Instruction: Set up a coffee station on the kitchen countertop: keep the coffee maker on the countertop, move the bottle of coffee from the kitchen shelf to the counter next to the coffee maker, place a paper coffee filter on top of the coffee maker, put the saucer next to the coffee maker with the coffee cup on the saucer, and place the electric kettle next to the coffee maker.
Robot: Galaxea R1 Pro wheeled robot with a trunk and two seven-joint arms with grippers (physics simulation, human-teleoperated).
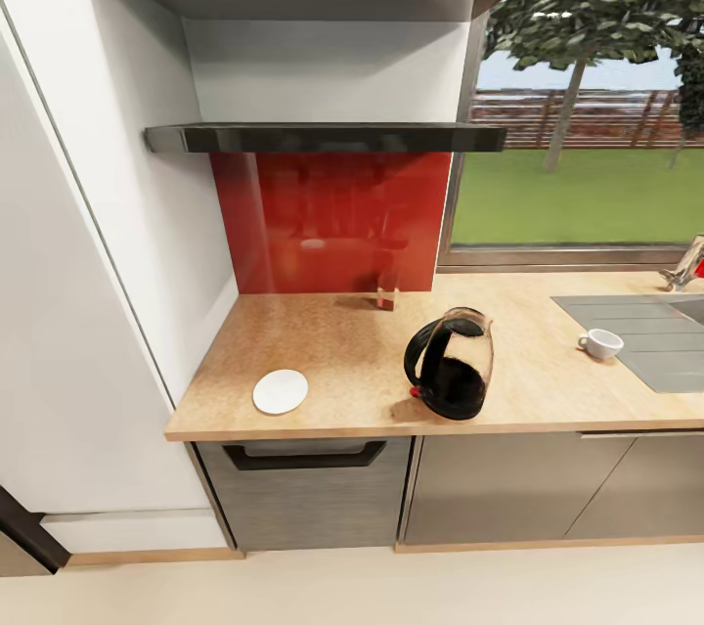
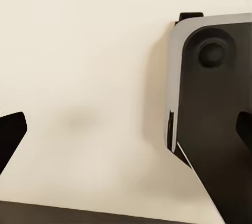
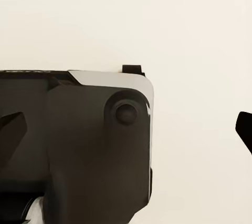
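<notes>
Your left end effector (image 2: 126,129) and right end effector (image 3: 126,124) hang spread wide, empty, above pale floor. On the wood-grain counter (image 1: 342,351): domed glass kettle (image 1: 451,364), flat white saucer (image 1: 281,391), rounded cup (image 1: 600,343) near the sink.

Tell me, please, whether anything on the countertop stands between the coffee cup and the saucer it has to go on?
Yes. The electric kettle stands on the countertop roughly between the coffee cup, by the sink's drainboard, and the saucer near the front edge. A straight carry would have to pass over or around it.
</notes>
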